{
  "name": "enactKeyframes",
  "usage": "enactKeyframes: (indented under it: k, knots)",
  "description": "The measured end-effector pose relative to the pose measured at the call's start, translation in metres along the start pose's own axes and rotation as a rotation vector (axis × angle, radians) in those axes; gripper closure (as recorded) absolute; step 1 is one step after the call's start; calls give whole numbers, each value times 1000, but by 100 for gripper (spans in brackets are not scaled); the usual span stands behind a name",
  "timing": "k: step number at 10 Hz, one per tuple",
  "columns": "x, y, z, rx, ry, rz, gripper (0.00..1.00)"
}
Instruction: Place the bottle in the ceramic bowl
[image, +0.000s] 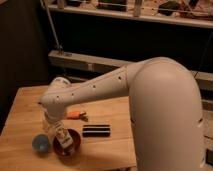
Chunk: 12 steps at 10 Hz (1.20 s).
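Observation:
The red-brown ceramic bowl (69, 146) stands near the front edge of the wooden table (22, 112). My gripper (56, 131) points down at the end of the white arm, just above the bowl's left rim. It is part open around the small whitish bottle (62, 138), which leans with its lower end inside the bowl's opening. The arm hides the bottle's upper part.
A smaller blue-grey bowl (40, 144) stands just left of the ceramic bowl. A black bar-shaped object (96, 131) lies to its right, and an orange item (75, 115) lies behind it. My bulky white arm (150, 105) fills the right side. Dark shelving stands behind the table.

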Motion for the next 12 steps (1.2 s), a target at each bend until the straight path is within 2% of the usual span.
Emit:
enactKeyframes:
  k: [3,5,6,8,10,12]
  knots:
    - [-7,0,-14,4,-24,-14,31]
    - [-13,1,-35,-7,-49,-3,31]
    - [-19,2,-54,-26,-79,12,31]
    - [-30,-7,-80,-36,-132,51,31]
    - [-44,-28,-104,-29,-202,160,31]
    - [-59,-63,-126,14,-282,330,31]
